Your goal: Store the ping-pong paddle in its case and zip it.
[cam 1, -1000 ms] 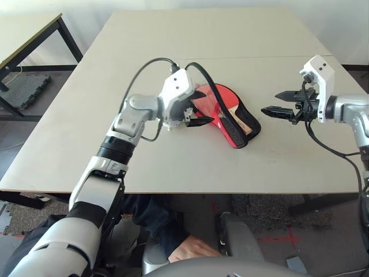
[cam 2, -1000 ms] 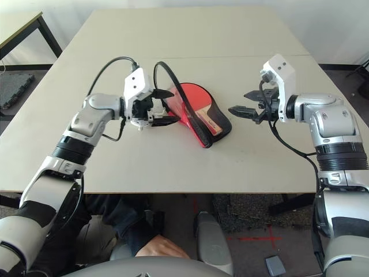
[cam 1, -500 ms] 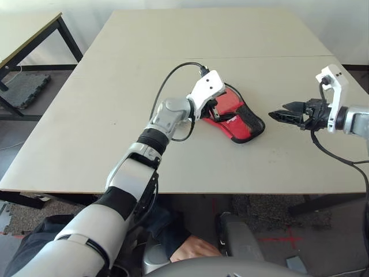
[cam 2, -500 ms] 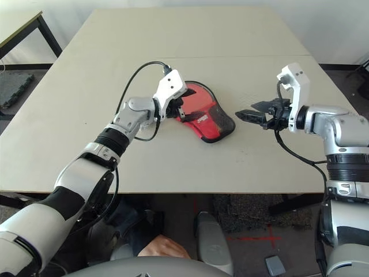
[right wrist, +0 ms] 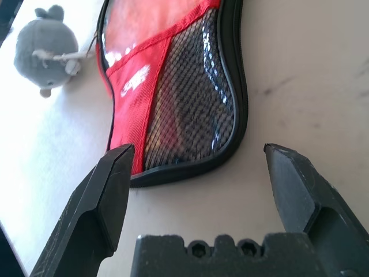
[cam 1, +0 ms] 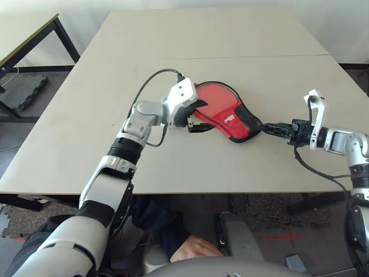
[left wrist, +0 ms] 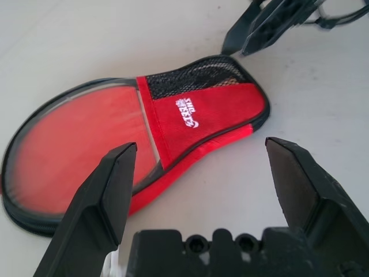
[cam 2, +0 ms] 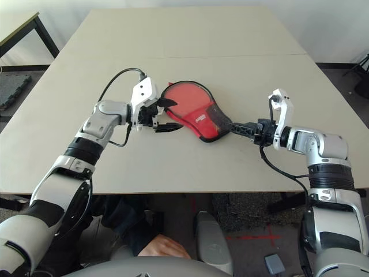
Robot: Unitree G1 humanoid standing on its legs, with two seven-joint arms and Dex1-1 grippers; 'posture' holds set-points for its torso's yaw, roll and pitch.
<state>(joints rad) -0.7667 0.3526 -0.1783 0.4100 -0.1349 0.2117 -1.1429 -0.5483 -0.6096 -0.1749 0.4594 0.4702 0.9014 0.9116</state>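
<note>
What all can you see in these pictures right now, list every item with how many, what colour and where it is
case: one, red fabric with black zipper rim, black mesh pocket and small white logo, lying flat and closed near the middle of the table, between the two grippers.
small plush toy with ears: one, grey-white, on the table beside the case's round end.
table: one, pale beige, with a seam across its top.
second table: one, pale top on black legs, off to the robot's left.
floor mat: one, dark, under that second table.
person's hand: one, low under the near table edge.
left gripper: one, black fingers, open, at the case's round end.
right gripper: one, black fingers, open, at the case's mesh end.
</note>
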